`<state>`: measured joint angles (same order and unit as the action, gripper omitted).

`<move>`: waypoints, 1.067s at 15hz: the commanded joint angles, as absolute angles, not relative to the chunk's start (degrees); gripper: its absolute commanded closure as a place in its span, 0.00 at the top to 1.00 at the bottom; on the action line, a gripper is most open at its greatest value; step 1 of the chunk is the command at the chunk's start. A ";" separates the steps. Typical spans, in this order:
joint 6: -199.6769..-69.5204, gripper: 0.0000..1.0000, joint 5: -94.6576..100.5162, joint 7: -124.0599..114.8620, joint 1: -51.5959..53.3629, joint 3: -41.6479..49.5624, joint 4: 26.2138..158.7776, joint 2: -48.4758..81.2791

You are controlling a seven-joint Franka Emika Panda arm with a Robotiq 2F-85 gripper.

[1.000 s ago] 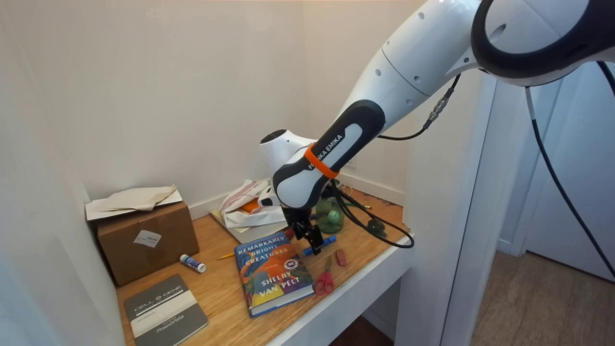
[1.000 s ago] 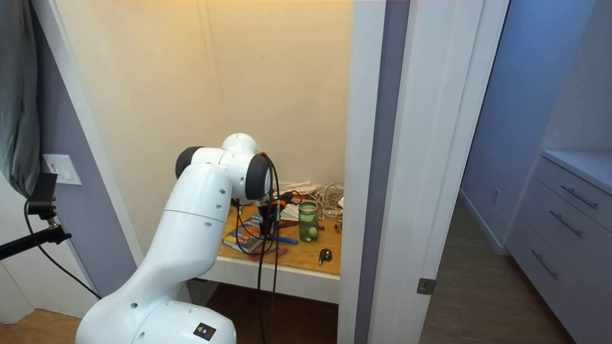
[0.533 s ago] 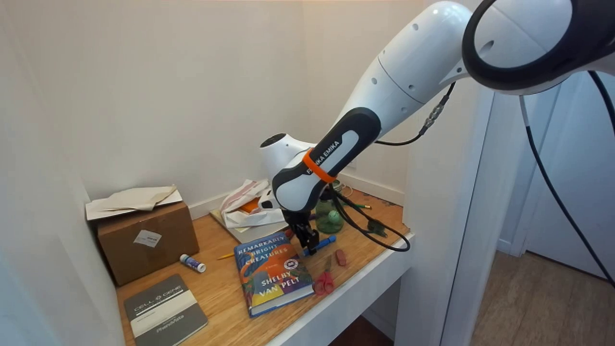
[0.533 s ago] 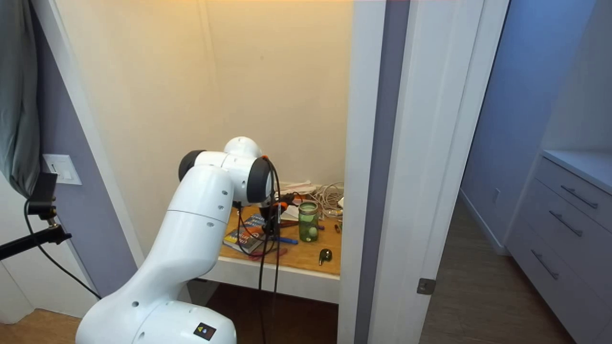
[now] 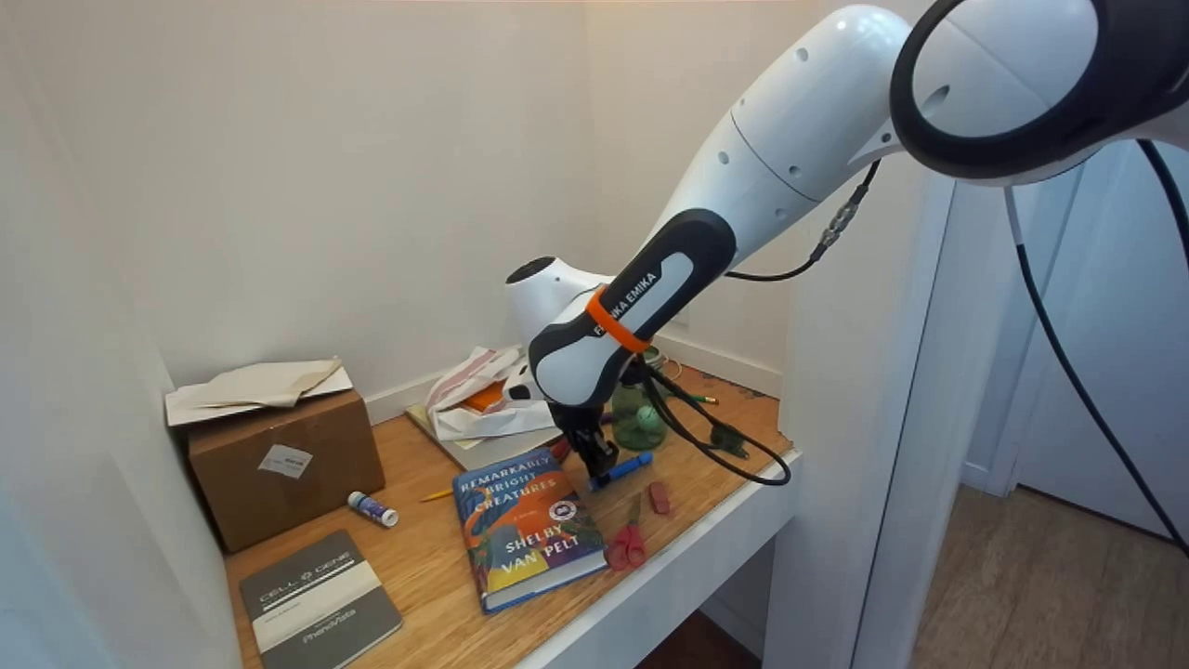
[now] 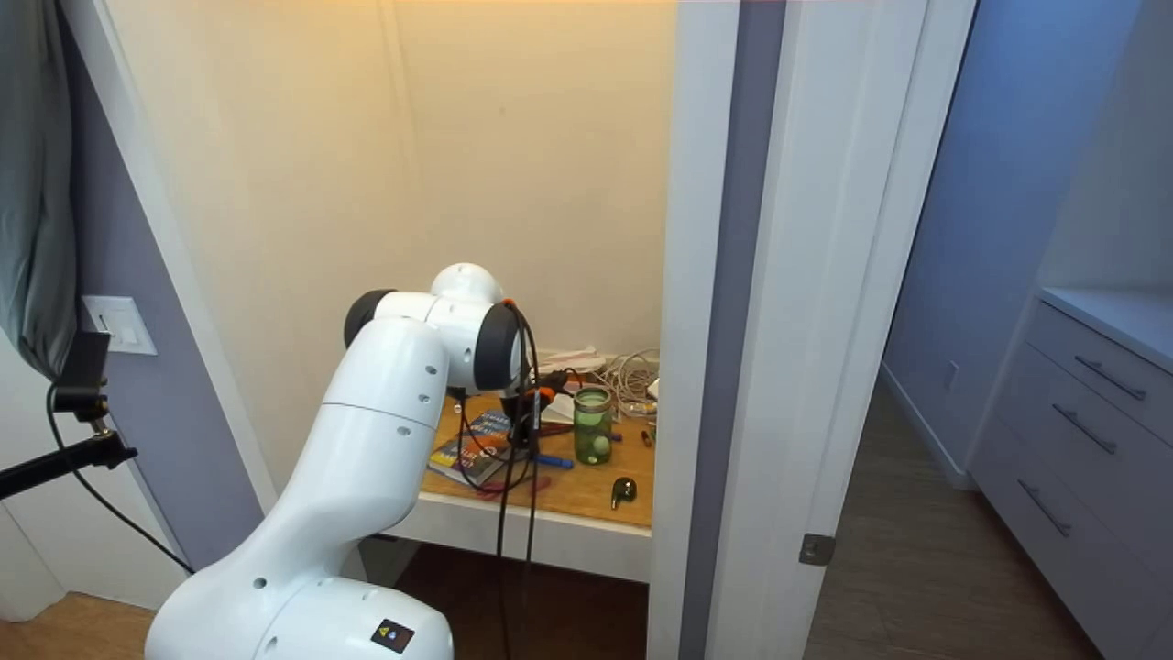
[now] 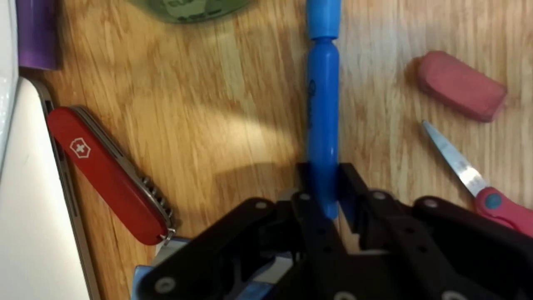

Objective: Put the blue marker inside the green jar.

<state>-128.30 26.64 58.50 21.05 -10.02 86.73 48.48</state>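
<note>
My gripper (image 7: 324,185) is shut on the blue marker (image 7: 323,100), its two fingers pressing the barrel near one end. The capped end points away from the gripper, toward the top of the wrist view. The marker lies flat, at or just above the desk; I cannot tell whether it touches the wood. In an exterior view the marker (image 5: 632,466) sticks out beyond the fingertips. The translucent green jar (image 6: 591,423) stands upright beyond the marker's capped end, with a pale round thing inside. Only the jar's lower edge (image 7: 195,10) shows in the wrist view.
A blue-covered book (image 5: 529,530) lies beside the gripper. Red scissors (image 7: 499,208), a reddish eraser (image 7: 462,85) and a red pocket knife (image 7: 108,175) surround the marker. A small dark green object (image 6: 623,491) sits near the desk's front edge. Arm cables (image 5: 715,441) loop near the jar.
The jaws have come together on the blue marker. The arm has dropped a little, and the marker has shifted very slightly toward the jar's side.
</note>
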 commanded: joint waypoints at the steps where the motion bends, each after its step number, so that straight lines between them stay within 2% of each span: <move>1: -126.55 0.05 27.63 57.57 21.35 -9.39 86.64 47.00; 16: -130.26 0.05 17.34 52.14 17.09 -14.41 92.67 34.35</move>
